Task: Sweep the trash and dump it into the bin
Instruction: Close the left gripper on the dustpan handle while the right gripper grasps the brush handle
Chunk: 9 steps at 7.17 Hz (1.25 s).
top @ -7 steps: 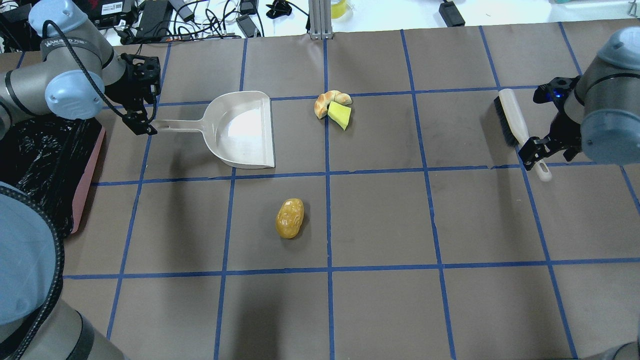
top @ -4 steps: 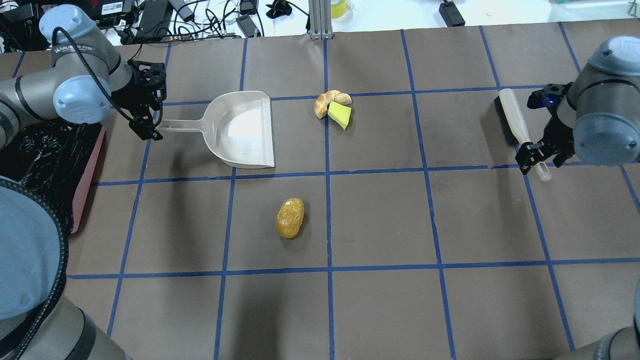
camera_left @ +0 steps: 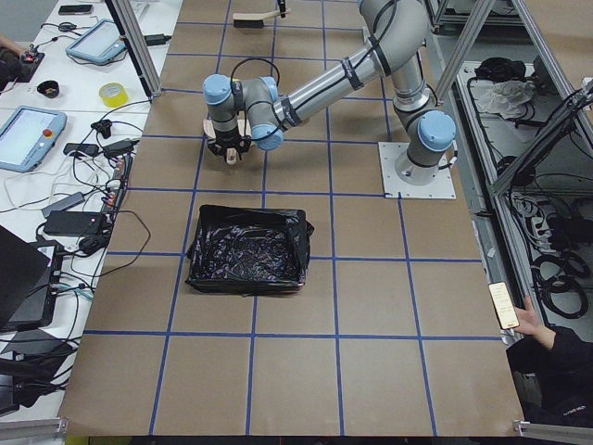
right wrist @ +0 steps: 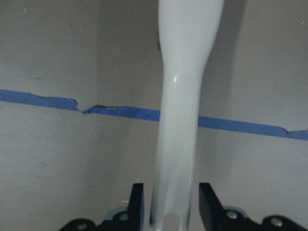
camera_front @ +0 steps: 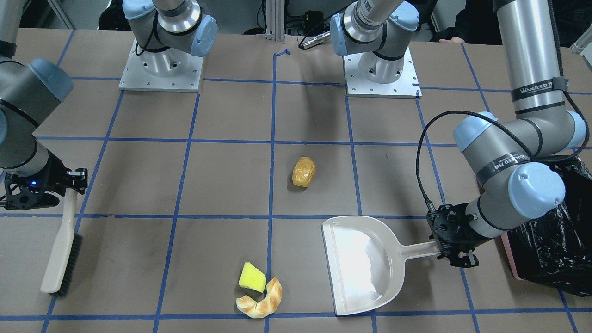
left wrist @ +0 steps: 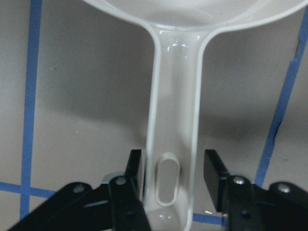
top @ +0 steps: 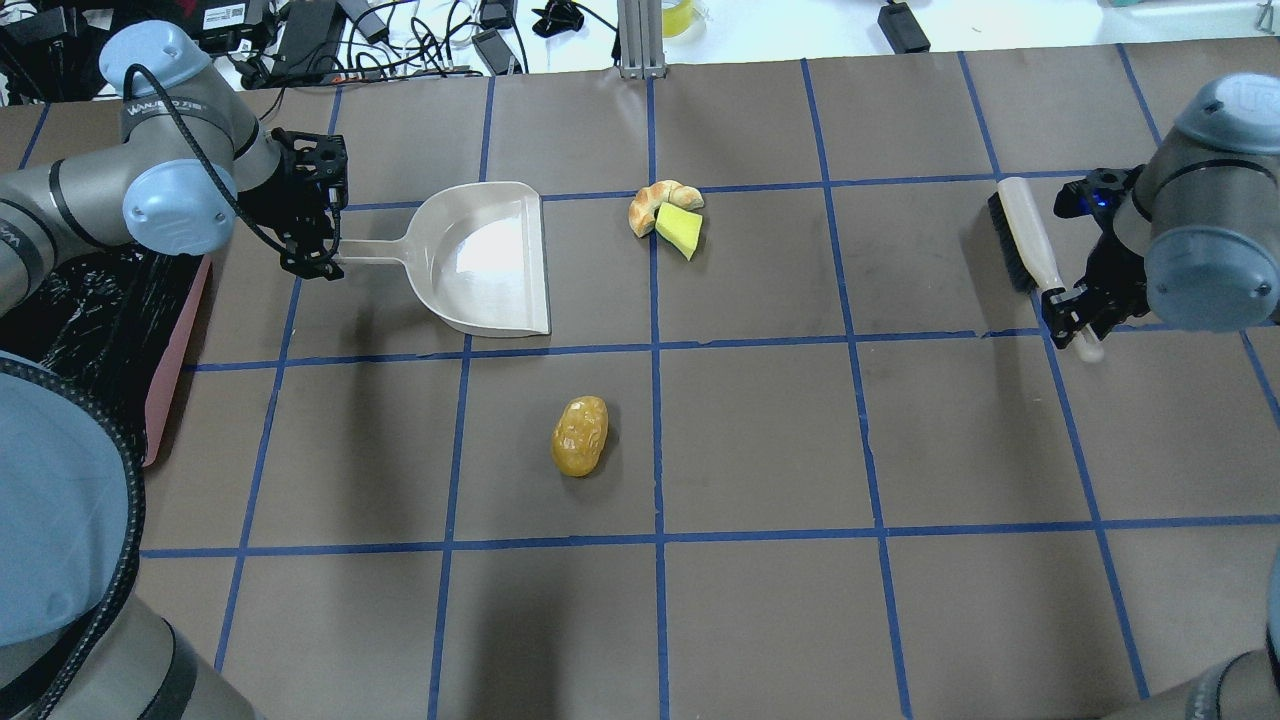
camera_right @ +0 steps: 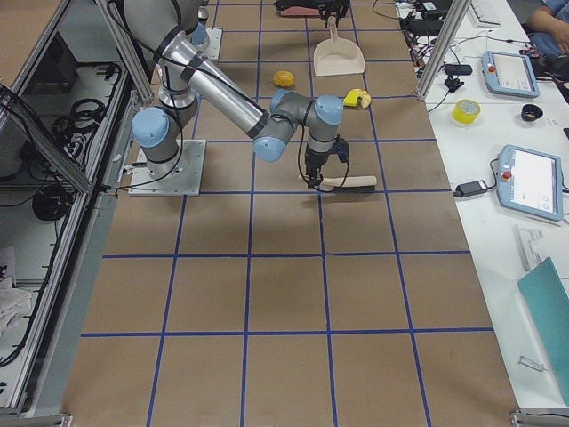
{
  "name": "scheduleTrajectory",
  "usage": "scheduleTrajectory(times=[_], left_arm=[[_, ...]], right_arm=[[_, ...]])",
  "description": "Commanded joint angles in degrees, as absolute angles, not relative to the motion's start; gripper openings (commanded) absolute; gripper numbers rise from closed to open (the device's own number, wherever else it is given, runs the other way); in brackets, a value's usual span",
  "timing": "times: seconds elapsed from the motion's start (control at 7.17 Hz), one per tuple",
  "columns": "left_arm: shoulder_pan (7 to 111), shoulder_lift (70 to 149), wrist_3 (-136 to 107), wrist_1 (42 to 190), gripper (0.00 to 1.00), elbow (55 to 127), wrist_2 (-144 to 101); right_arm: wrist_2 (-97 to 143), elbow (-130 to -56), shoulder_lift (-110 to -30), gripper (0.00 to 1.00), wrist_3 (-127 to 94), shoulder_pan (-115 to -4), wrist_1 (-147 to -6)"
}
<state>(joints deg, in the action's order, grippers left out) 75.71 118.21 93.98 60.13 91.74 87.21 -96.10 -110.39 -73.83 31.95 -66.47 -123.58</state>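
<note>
Now, front-facing view: we find the left gripper (camera_front: 445, 249) at the handle end of the dustpan (camera_front: 365, 263). The pink, black-lined bin (camera_front: 510, 256) is just beyond it, away from the pan. The right gripper (camera_front: 70, 187) sits at the handle of the brush (camera_front: 59, 259).
Overhead view: the pan's handle runs straight from our left claw, with the mouth facing the sponge wedge (top: 680, 230) and croissant piece (top: 643, 210), which touch each other. The potato lump (top: 579, 436) lies apart, closer to our base. All three rest on the table (top: 760, 430) between the two tools.
Exterior left view: the bin stands well in from the table's left end, nearer our left arm.
Exterior right view: the brush lies under our right arm, bristles pointing away from our base.
Left wrist view: jaws released, straddling the handle, with a gap on one side.
Right wrist view: jaws likewise apart, with the brush handle between them and clear on both sides.
Judgement: both claws must clench before any sweep.
</note>
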Motion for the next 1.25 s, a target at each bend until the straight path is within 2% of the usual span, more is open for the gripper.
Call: scheduleTrajectory(times=[0.0, 0.42, 0.7, 1.12], left_arm=[[75.9, 118.2, 94.0, 60.1, 0.48, 91.8, 87.2], [77.3, 117.5, 94.3, 60.0, 0.04, 91.9, 87.3], [78.5, 116.9, 94.9, 59.9, 0.0, 92.2, 88.2], [78.5, 117.4, 95.3, 59.9, 0.0, 92.1, 88.3]], right_arm=[[-96.2, -110.3, -74.0, 0.19, 31.4, -66.4, -123.5], [-97.0, -109.7, -75.8, 0.14, 28.0, -67.1, -122.8], [-101.7, -109.8, -78.8, 0.12, 26.2, -74.2, -120.9], [-106.6, -109.6, -78.8, 0.09, 1.9, -93.1, -113.7]])
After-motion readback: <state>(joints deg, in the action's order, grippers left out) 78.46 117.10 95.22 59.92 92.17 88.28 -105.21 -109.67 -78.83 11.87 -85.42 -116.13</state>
